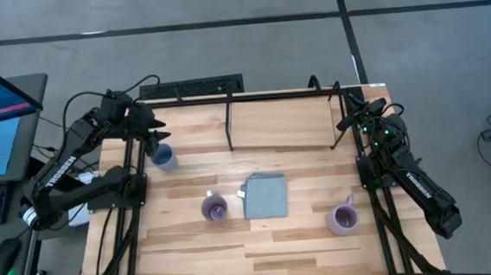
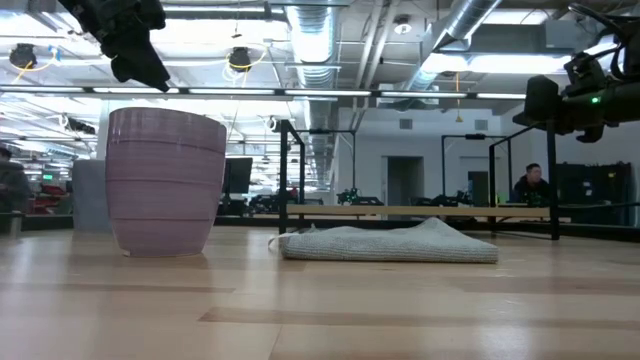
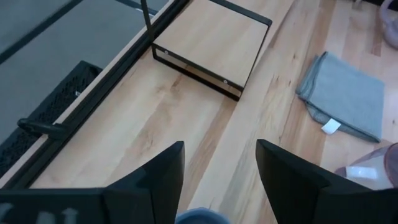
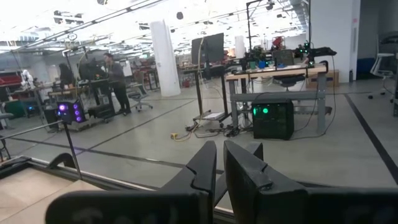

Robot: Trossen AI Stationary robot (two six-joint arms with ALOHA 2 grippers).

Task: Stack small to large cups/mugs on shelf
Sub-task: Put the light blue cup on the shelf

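Observation:
The blue mug (image 1: 164, 157) stands upright on the tabletop at the far left; only its rim (image 3: 199, 216) shows in the left wrist view. My left gripper (image 1: 154, 137) hangs part open beyond it, well above the table, tilted down and apart from the rim (image 3: 221, 149). One purple mug (image 1: 214, 207) stands left of the middle (image 2: 165, 180). The other purple mug (image 1: 342, 219) stands near the right front. The shelf (image 1: 279, 122) stands at the far edge (image 3: 211, 46). At the far right my right gripper (image 1: 350, 115) is held level, shut on nothing (image 4: 219, 152).
A folded grey-blue cloth (image 1: 265, 195) lies flat at the table's middle, between the two purple mugs (image 3: 345, 93). Black frame rods (image 1: 133, 206) run along both sides of the table. Bare wood shows in front of the shelf and along the near edge.

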